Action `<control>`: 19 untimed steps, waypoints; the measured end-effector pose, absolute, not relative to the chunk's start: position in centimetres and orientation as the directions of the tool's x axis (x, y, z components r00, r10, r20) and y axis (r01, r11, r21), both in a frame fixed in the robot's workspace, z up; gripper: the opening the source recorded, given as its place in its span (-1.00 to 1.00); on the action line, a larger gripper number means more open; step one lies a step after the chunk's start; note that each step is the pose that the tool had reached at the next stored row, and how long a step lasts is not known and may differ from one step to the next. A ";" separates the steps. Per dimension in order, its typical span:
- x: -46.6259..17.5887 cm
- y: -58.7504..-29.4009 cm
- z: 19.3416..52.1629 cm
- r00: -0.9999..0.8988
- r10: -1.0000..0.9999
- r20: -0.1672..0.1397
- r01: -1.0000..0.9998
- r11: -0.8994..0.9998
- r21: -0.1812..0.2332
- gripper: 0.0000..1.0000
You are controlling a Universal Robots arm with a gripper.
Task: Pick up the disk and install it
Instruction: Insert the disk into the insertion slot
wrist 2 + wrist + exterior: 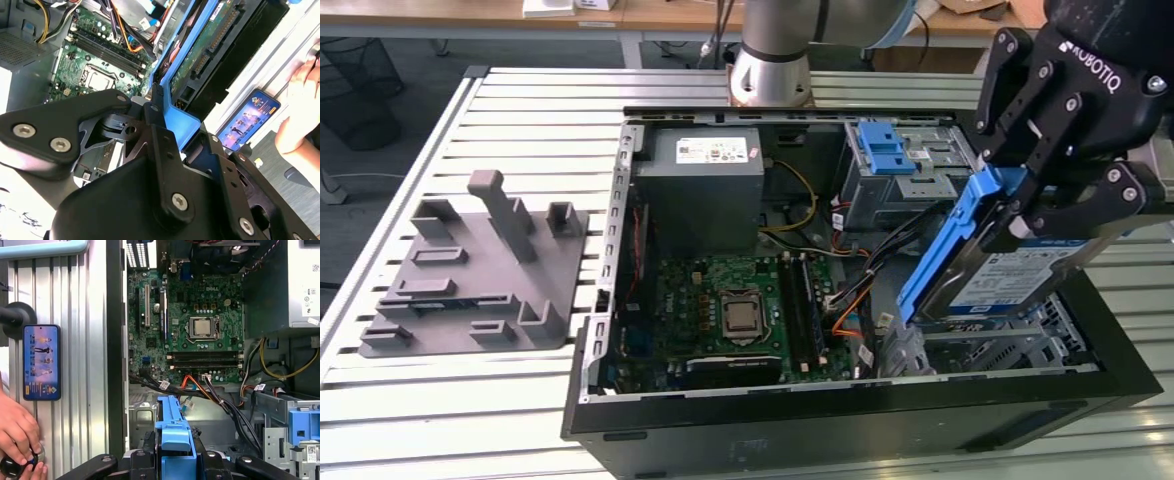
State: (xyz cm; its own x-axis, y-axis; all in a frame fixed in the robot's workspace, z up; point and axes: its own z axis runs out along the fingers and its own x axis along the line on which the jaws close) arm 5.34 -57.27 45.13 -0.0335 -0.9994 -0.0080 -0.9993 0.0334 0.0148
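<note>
The disk (994, 275) is a silver hard drive with a white-and-blue label and a blue plastic frame. It hangs tilted on edge over the metal drive bay (987, 348) in the near corner of the open computer case, on the exterior view's right. My gripper (1017, 205) is shut on the disk's upper end, its black fingers clamped on the blue frame. The second wrist view has the disk's green circuit side (207, 47) beyond my gripper (167, 112). In the first wrist view the blue frame (174, 432) sticks out of my gripper (175, 462) above the bay.
The case holds a motherboard (734, 310), a grey power-supply box (700, 185), loose cables (854, 290) and a blue latch (887, 148). A grey fixture (480, 270) lies on the slatted table. A phone (41, 362) and a person's hand (17, 435) are beside the case.
</note>
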 end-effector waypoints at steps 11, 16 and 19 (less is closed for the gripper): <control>5.8 -57.3 44.8 -0.033 -0.999 -0.016 -0.999 0.033 0.015 -0.25; 6.4 -57.3 44.6 -0.034 -0.999 -0.017 -0.999 0.033 0.015 -0.25; 6.7 -57.3 44.4 -0.034 -0.999 -0.017 -0.999 0.033 0.015 -0.25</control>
